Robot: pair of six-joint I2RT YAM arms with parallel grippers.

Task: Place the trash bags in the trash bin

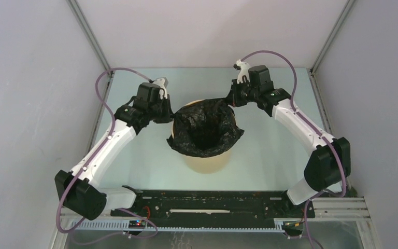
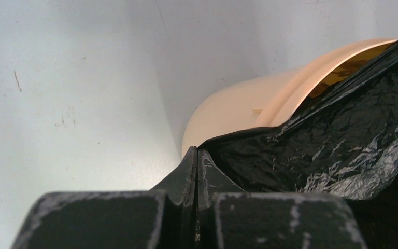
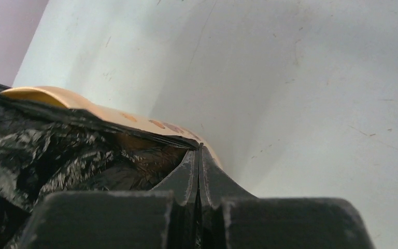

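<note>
A thin, glossy black trash bag [image 1: 205,128] is seen spread wide over the mouth of a peach-coloured trash bin [image 1: 207,165], which stands upright near the middle of the pale bench [image 1: 269,155]. The crinkled plastic is sunk into the bin's opening, so that a dark hollow is formed at the centre, and its edge is draped over the near side of the rim. At the far left of the bin the bag's edge is gripped by the jaws of the left arm [image 1: 109,148]. In the left wrist view these jaws are shown pressed together with the black film pinched between their tips, just beside the bin's outer wall. At the far right, the opposite edge is gripped in the same way by the jaws of the right arm [image 1: 300,122]. In the right wrist view they are closed on the plastic where it passes over the rim. Between the two grips the bag is pulled taut across the far part of the opening.
</note>
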